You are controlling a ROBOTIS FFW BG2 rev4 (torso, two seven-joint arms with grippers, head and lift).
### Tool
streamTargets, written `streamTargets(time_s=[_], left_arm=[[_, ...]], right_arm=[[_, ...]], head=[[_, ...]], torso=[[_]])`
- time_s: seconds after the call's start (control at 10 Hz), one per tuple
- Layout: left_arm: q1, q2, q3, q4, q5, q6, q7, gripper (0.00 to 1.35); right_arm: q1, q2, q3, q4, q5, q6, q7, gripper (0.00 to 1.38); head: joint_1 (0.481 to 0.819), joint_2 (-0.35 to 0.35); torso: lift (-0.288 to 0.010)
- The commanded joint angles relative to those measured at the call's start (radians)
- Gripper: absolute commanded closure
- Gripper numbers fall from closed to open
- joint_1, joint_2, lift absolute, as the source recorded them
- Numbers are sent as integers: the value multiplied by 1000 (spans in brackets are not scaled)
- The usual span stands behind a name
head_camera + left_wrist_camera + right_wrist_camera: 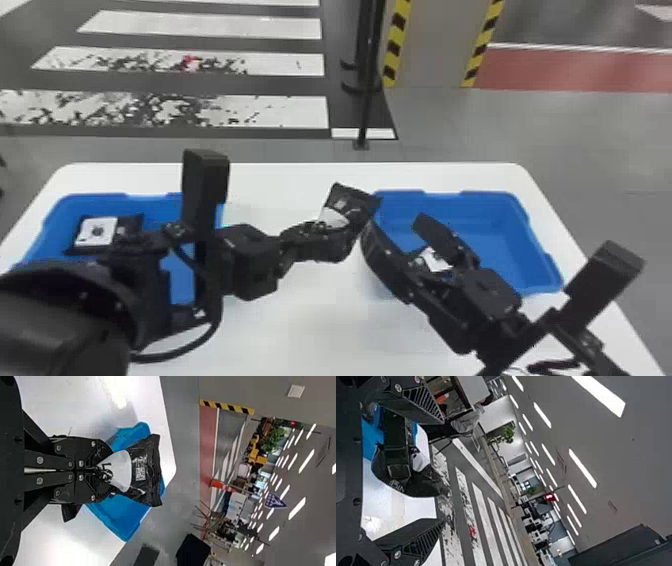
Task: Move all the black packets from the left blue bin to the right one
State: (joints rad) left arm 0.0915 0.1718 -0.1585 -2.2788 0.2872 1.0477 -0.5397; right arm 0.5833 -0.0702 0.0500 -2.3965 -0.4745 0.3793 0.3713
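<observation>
Tabletop (pixel 310 320) is white with rounded far corners; we record a left bin (pixel 60 217) and a right bin (pixel 500 215), both blue. Beyond, white floor stripes (pixel 280 111) lie far left, a dark pole (pixel 367 100) stands upright and a red band (pixel 575 70) runs far right. We find the left gripper (pixel 327 240) clenched on a black packet (pixel 352 200) near the right bin's left side, another packet (pixel 97 232) inside the left bin, the right gripper (pixel 395 225) spread.
</observation>
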Motion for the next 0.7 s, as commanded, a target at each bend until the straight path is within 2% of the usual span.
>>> streamTargets(time_s=[0.0,0.2,0.4,0.5,0.6], left_arm=[[-11,0,-27,0,10,-2,-5,1197],[-13,0,-39,0,26,-10,-6,1197],[-15,-2,-53,0,42,-15,-11,1199],[-15,-2,-57,0,44,-15,-13,1199],[-15,-2,-59,0,48,-15,-13,1199]], right_arm=[[-39,-10,12,37,-16,8,0,154],[-80,-19,26,86,-32,13,0,180],[-127,-19,24,154,-44,16,-3,354],[-147,-22,20,177,-56,8,-8,613],[-154,-20,14,186,-58,-26,-14,1015]], head=[[695,-88],[695,-98],[695,-103],[695,-111],[695,-118]], torso=[[-140],[-140],[-140],[-140],[-140]])
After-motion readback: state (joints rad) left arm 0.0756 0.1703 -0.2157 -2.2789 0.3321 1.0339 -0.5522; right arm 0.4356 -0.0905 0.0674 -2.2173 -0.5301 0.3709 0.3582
